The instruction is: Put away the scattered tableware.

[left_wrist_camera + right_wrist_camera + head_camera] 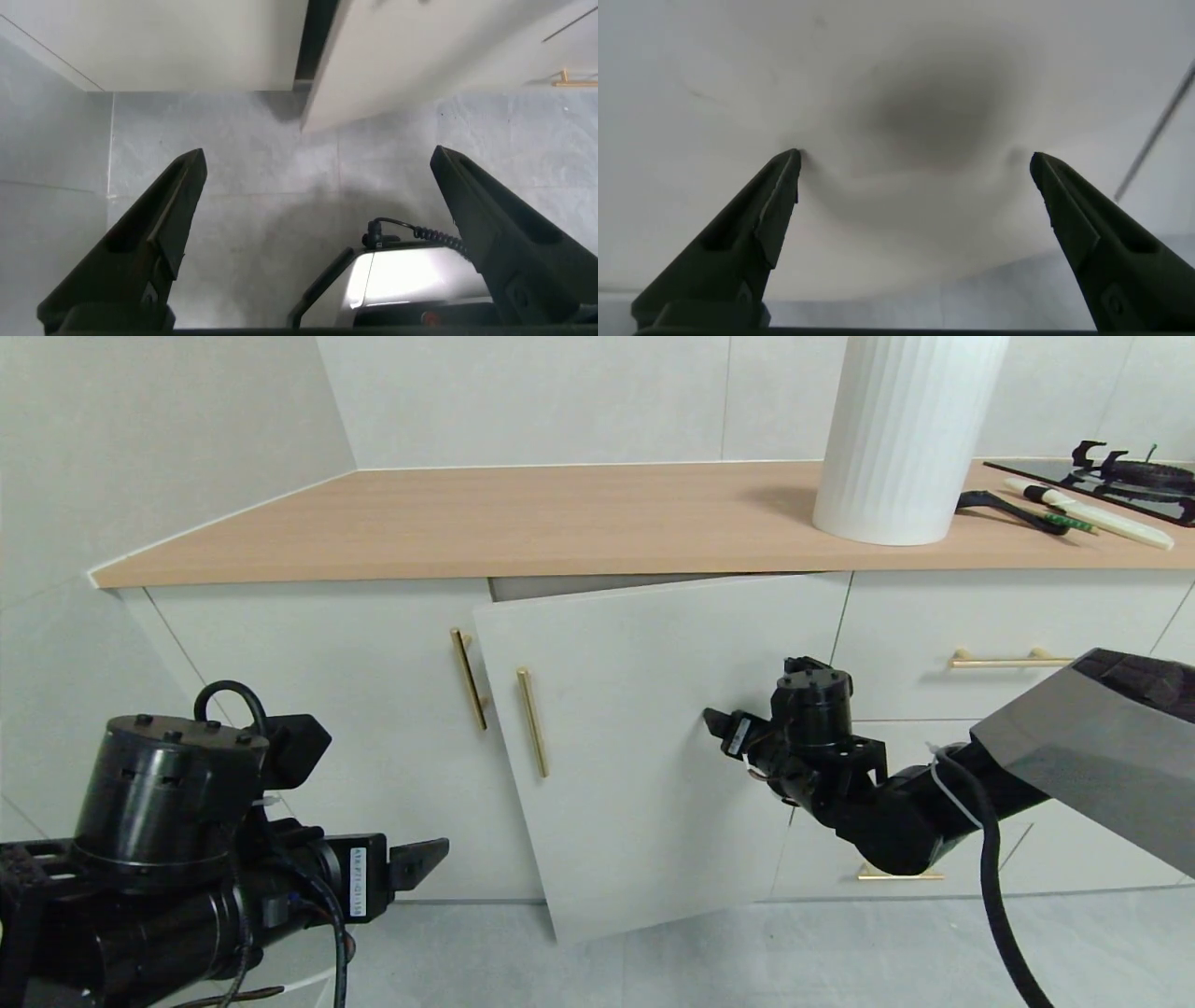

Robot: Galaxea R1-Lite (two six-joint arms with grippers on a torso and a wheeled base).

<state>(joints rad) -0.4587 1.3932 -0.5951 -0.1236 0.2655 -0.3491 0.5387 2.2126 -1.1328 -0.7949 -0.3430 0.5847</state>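
L gripper (pixel 318 163) low over floor, jaws wide, empty. R gripper (pixel 915 161) wide too, tips against ajar door (pixel 635 756). Utensils (pixel 1074 513) on counter (pixel 467 523).

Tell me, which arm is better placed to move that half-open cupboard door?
Probably the right. The right tool, open, is right up against the face of the cupboard door. The left tool, also open, hangs lower down, off to the side, clear of it.
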